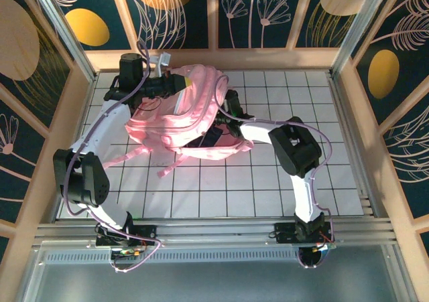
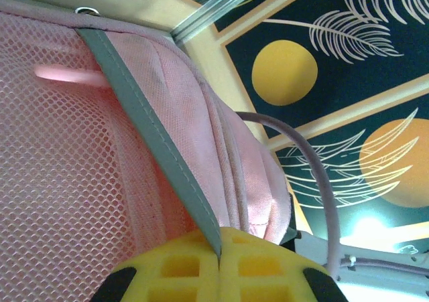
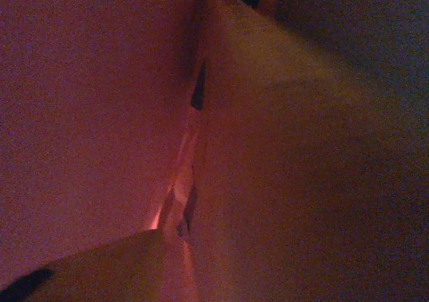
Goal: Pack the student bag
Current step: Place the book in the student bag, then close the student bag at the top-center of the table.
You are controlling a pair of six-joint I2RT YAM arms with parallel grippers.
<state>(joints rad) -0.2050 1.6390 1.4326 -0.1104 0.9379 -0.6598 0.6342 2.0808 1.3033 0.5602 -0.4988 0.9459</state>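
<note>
The student bag (image 1: pixel 191 108), a big soft pink backpack, lies at the back middle of the tiled table, its straps trailing toward the front left. My left gripper (image 1: pixel 182 82) is at the bag's back left rim. In the left wrist view its yellow fingers (image 2: pixel 175 268) are pressed together on the grey trim strip (image 2: pixel 154 138) that runs along the pink mesh (image 2: pixel 60 161). My right arm (image 1: pixel 258 129) reaches into the bag from the right, and its gripper is buried in the fabric. The right wrist view is dark red bag lining (image 3: pixel 87 114), with one dim finger (image 3: pixel 100 268) at lower left.
White gridded table (image 1: pixel 268 188) with free room in front of and to the right of the bag. Wooden frame posts and patterned walls (image 1: pixel 375 67) close in the back and both sides. A lilac cable (image 2: pixel 318 181) arcs beside the left gripper.
</note>
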